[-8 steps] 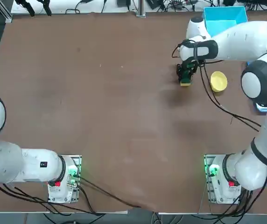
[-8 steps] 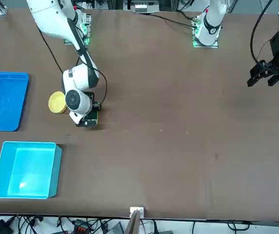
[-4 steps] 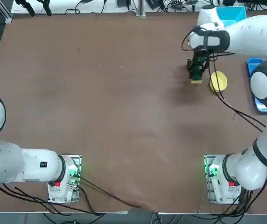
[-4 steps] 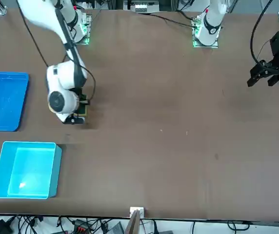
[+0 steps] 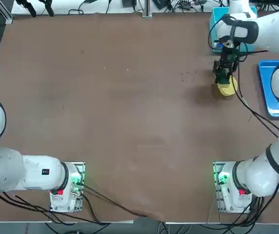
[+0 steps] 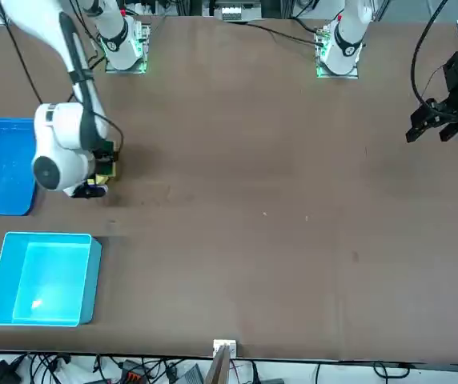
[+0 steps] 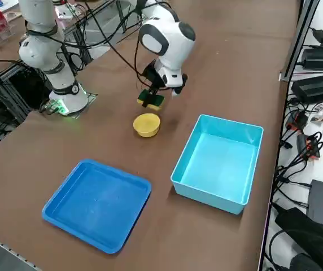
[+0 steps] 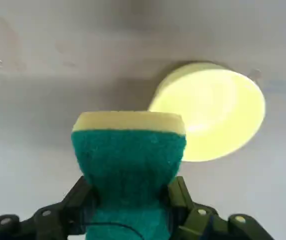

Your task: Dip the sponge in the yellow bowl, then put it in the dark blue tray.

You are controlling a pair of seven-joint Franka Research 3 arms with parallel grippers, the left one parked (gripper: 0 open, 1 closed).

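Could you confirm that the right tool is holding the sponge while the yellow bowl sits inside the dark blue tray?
Not quite: the right tool does hold the sponge, but the right side view shows the yellow bowl on the table, outside the dark blue tray.

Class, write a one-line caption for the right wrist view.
Right gripper pinching a green-and-yellow sponge beside the yellow bowl.

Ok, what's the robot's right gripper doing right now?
Right gripper: closed on the green and yellow sponge, holding it up near the yellow bowl.
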